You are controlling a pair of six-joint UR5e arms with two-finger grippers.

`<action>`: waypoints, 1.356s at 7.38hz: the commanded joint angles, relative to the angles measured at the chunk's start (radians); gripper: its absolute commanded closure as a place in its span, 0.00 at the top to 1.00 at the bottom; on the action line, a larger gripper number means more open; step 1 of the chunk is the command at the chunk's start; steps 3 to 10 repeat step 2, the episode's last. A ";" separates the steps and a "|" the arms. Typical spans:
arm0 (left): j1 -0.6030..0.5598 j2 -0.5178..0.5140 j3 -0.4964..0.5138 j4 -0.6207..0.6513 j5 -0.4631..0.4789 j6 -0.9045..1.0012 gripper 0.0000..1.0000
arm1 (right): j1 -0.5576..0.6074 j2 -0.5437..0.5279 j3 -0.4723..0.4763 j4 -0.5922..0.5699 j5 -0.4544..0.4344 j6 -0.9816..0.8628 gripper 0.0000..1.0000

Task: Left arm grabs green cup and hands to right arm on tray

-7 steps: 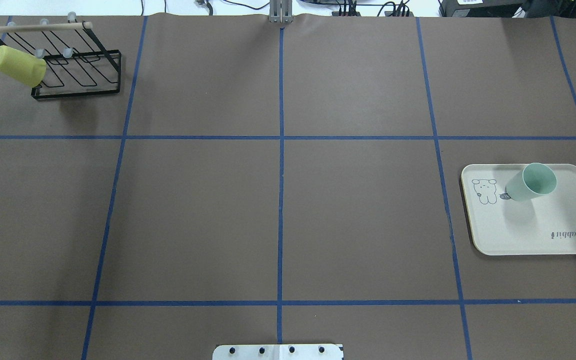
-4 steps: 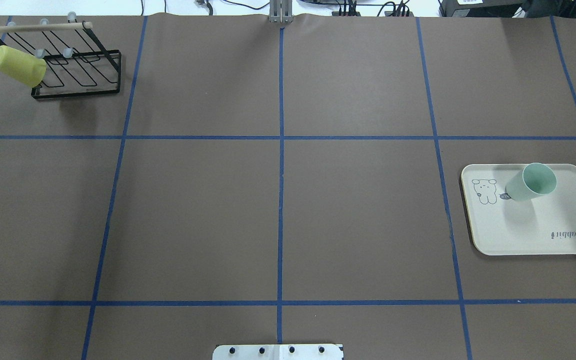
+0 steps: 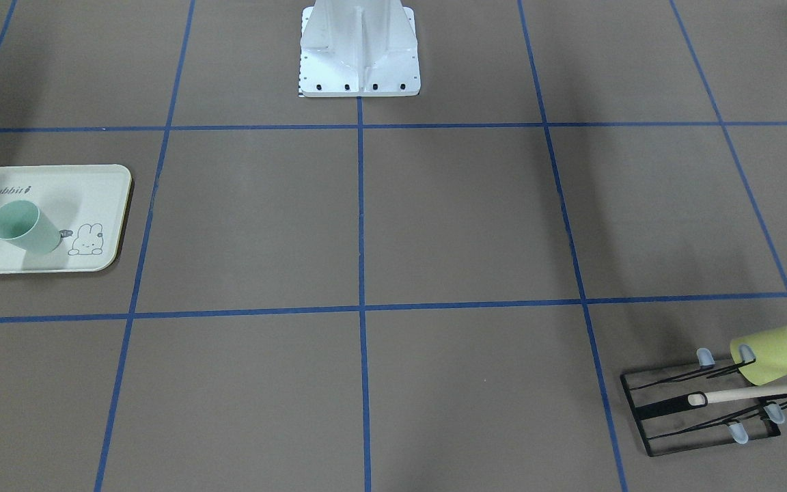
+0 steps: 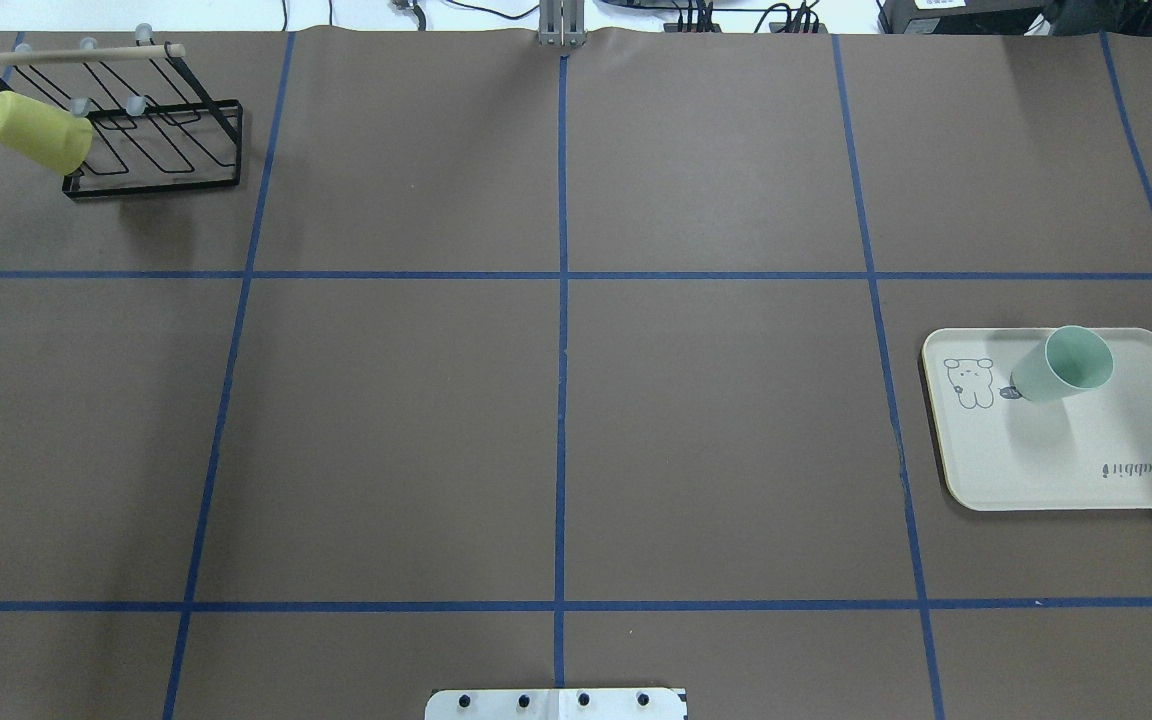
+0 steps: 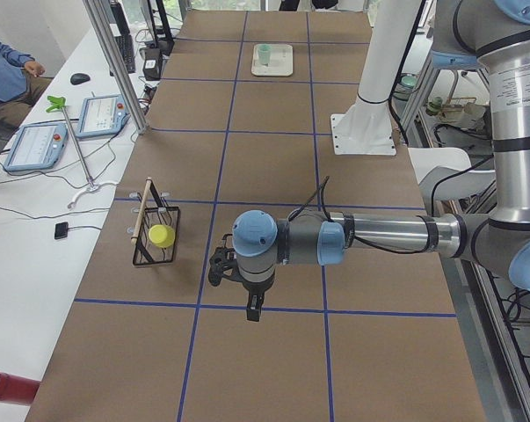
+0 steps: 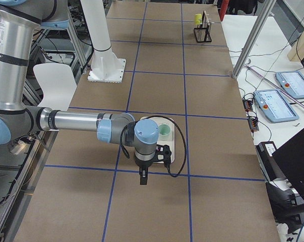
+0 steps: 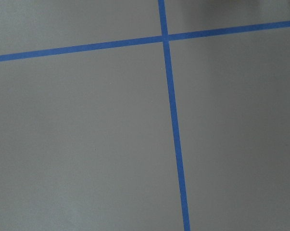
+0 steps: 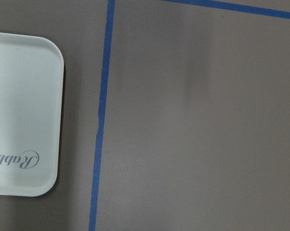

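- The bench (image 4: pixel 716 420) is covered in brown sheet marked into squares by blue tape.
- My left arm (image 5: pixel 388 236) reaches out level over the bench, its wrist above a tape line not far from the rack. The left tool (image 5: pixel 252 309) shows only in the side view, so I cannot tell whether it is wide or narrow. Its wrist camera gives me only bare bench and a tape crossing.
- My right arm (image 6: pixel 76 121) is stretched out the same way, its wrist just beside the tray. The right tool (image 6: pixel 142 179) also shows only from the side, so I cannot tell its state. Neither tool holds anything.
- The tray (image 4: pixel 1066 470) lies flat on my right side of the bench.
- A black wire rack (image 4: pixel 151 150) stands at the far left corner.
- The green cup (image 4: pixel 1061 368) stands upright on the tray, mouth up, beside the bunny drawing.
- A yellow-green cup (image 4: pixel 36 130) hangs tilted on a rack peg.
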 commanded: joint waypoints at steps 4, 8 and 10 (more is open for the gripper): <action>0.000 0.002 0.000 0.000 0.000 0.000 1.00 | 0.000 -0.002 0.000 0.000 0.000 0.000 1.00; 0.000 0.002 0.000 0.000 0.000 0.000 1.00 | 0.000 -0.002 0.000 0.000 0.000 0.000 1.00; 0.000 0.002 0.000 0.000 0.000 0.000 1.00 | 0.000 -0.002 0.000 0.000 0.000 0.000 1.00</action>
